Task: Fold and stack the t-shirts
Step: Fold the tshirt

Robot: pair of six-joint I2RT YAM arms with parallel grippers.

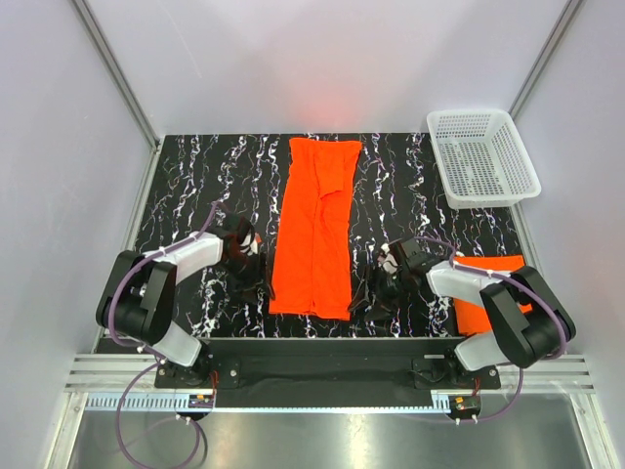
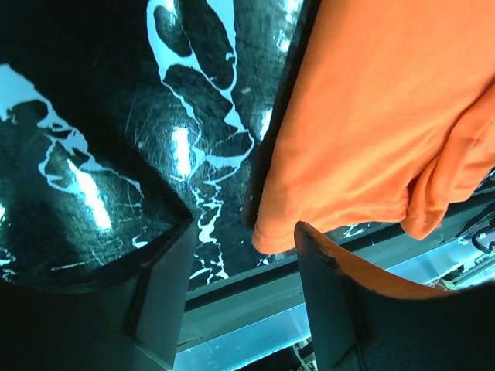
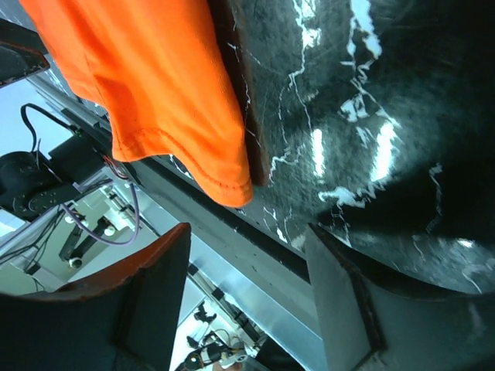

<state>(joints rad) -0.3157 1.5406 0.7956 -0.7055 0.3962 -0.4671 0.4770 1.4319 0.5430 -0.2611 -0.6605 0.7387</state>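
One orange t-shirt lies flat at the table's centre, folded into a long narrow strip that runs from far to near. My left gripper sits low beside its near left corner, open and empty; in the left wrist view the shirt's hem corner lies just beyond the gripper. My right gripper is open and empty by the near right corner, the shirt's corner lying ahead of it. A second orange t-shirt lies at the right, partly hidden under the right arm.
A white mesh basket stands at the far right corner of the black marbled table. The table's near edge and a metal rail run just behind both grippers. White walls enclose the sides and back.
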